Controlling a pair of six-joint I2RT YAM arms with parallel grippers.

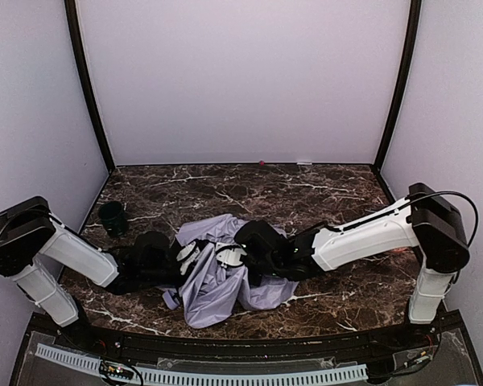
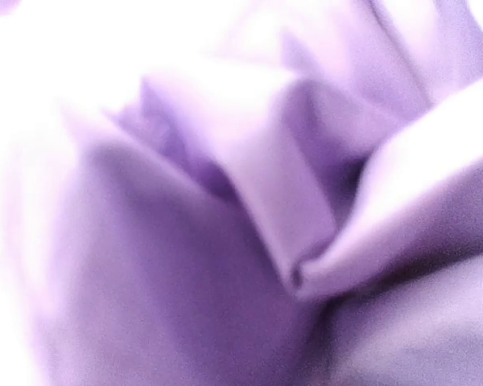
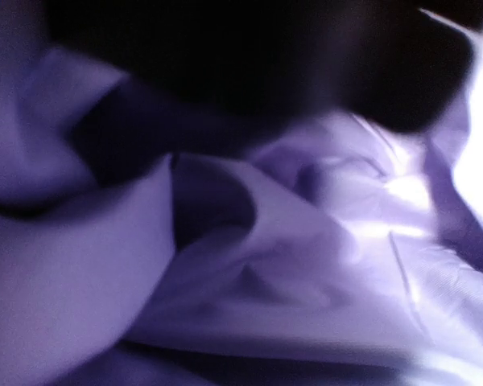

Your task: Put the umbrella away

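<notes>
Crumpled pale lavender fabric umbrella (image 1: 217, 285) lay on dark marbled bench (image 1: 322, 193), left gripper (image 1: 188, 256) and right gripper (image 1: 230, 256) pressed into its folds, whether either was wide or closed could not be told

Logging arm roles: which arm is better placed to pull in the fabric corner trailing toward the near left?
Left, likely: the left gripper rests at that side of the umbrella; the right gripper would cross it.

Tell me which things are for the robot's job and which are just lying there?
For the job: umbrella, left end effector, right end effector.
Just lying about: dark cup on the left, tiny red thing far back.
</notes>
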